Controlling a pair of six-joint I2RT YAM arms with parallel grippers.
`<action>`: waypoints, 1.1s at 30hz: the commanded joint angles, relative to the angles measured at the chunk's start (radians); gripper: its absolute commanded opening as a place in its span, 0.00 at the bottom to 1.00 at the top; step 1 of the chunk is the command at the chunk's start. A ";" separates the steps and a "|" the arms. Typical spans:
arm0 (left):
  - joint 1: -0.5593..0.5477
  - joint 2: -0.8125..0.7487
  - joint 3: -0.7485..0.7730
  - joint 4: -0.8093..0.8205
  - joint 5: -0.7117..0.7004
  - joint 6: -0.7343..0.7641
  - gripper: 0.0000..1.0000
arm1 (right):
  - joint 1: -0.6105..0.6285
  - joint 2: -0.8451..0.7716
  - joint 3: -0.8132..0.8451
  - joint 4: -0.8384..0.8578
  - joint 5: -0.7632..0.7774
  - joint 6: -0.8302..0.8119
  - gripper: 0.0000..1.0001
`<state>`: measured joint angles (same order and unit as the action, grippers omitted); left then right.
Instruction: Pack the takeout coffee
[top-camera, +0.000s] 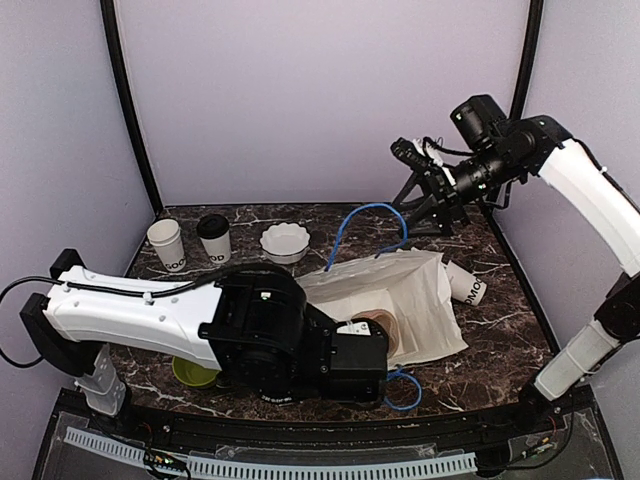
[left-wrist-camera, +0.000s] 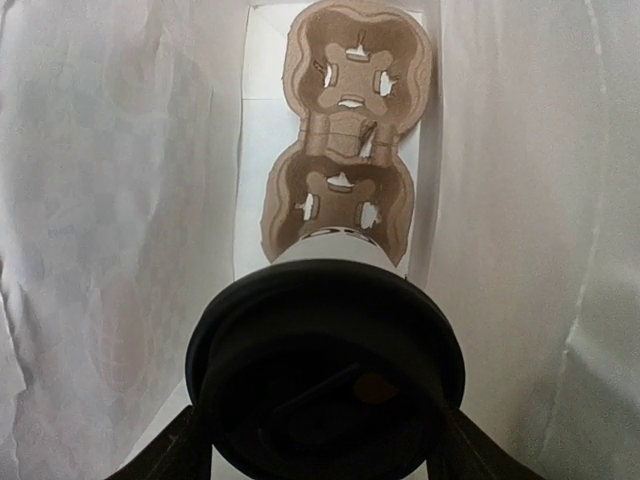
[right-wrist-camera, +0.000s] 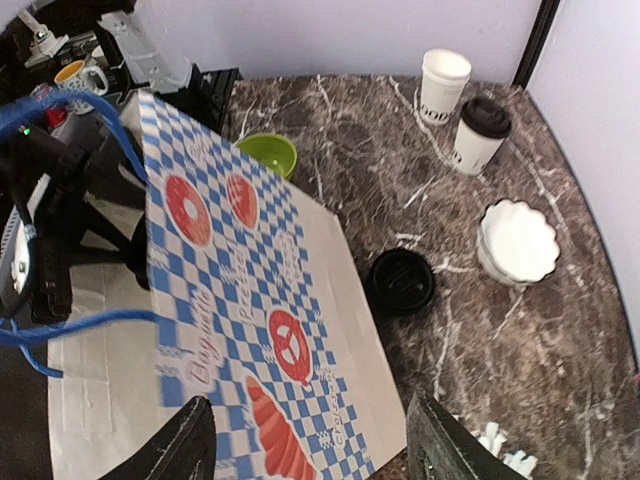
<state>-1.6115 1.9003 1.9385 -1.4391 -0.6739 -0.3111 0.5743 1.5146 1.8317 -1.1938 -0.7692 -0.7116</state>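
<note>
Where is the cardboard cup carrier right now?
In the left wrist view, the cardboard cup carrier lies flat inside the white paper bag, straight ahead of the black-lidded cup gripped by the left tool.

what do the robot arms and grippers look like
The left arm and right arm have smooth white shells and bulky black joint housings. A thin black cable runs along the left shell. The right fingers and left fingers are black.
</note>
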 joint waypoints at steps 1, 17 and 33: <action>-0.014 -0.087 -0.081 -0.030 -0.088 -0.065 0.34 | 0.034 -0.033 -0.096 0.025 0.013 -0.036 0.64; -0.070 -0.252 -0.334 0.203 -0.196 0.015 0.34 | 0.128 -0.096 -0.231 -0.028 -0.039 -0.073 0.64; -0.084 -0.304 -0.492 0.537 -0.080 0.232 0.34 | -0.047 0.017 -0.257 0.195 -0.073 0.073 0.62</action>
<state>-1.6924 1.6505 1.4628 -0.9817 -0.7692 -0.1474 0.5541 1.5120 1.5925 -1.1080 -0.8013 -0.7006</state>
